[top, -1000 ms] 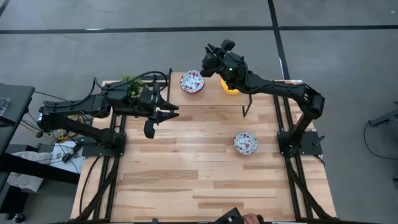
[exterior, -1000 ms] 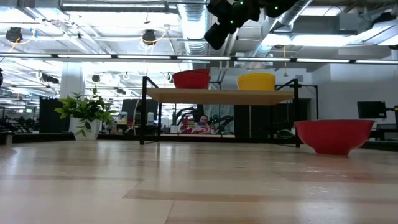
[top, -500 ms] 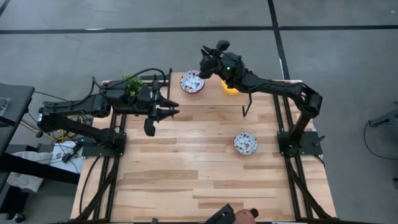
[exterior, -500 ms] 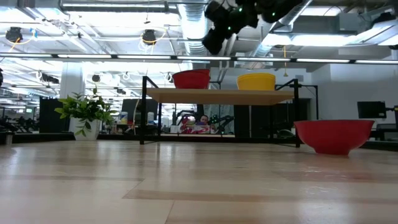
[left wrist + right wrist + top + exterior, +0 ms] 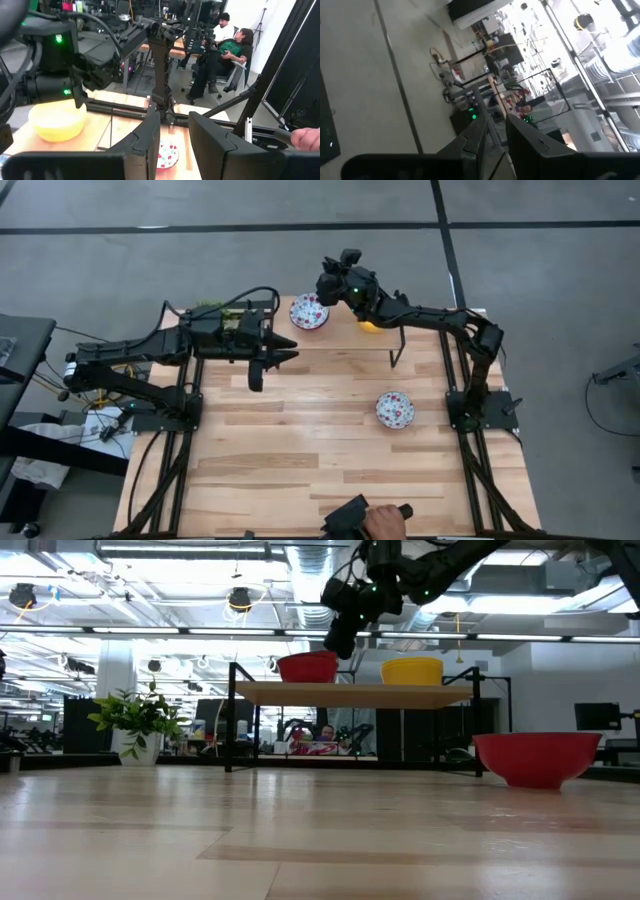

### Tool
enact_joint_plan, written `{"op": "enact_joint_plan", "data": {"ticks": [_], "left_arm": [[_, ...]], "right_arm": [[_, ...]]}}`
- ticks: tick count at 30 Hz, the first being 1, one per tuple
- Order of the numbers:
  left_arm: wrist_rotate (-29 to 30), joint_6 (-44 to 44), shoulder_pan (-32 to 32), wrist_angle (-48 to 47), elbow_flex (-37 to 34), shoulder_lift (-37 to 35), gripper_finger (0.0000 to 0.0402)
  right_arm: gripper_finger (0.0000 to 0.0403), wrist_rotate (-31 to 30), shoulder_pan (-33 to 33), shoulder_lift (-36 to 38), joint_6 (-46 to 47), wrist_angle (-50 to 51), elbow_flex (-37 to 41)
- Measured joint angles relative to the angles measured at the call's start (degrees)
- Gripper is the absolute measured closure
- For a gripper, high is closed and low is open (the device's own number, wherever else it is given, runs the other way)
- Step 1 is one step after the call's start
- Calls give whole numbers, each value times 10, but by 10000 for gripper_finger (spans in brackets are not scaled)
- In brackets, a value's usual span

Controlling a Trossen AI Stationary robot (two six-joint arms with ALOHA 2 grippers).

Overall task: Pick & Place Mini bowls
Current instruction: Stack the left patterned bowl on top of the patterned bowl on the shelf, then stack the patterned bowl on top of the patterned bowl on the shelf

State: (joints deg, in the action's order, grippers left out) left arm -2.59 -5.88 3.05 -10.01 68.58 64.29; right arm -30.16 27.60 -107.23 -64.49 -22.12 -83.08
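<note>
Overhead, right gripper [image 5: 325,283] hovers beside floral bowl [image 5: 308,311], jaws slightly parted, empty; left gripper [image 5: 287,355] likewise.

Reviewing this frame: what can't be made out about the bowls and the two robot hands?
- Round yellow mini bowl on the raised wooden shelf: high view, mostly covered by the right arm.
- Right hand: high view, its dark fingers are too small to judge.
- Small green potted plant: high view, largely hidden under the left arm.
- Floral pattern of the white mini bowls: low view, they show only red sides.
- Remaining bowls: in no view.
</note>
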Motion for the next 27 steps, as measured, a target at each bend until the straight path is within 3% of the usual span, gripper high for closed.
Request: {"op": "enact_joint_plan", "data": {"ticks": [14, 22, 27], "left_arm": [[0, -5, 0, 2, 0, 0, 300], [0, -4, 0, 2, 0, 0, 300], [0, -4, 0, 23, 0, 0, 300]], "right_arm": [[339, -3, 3, 0, 14, 38, 0], [339, -92, -21, 5, -64, -123, 0], [339, -110, -58, 55, -23, -119, -5]]}}
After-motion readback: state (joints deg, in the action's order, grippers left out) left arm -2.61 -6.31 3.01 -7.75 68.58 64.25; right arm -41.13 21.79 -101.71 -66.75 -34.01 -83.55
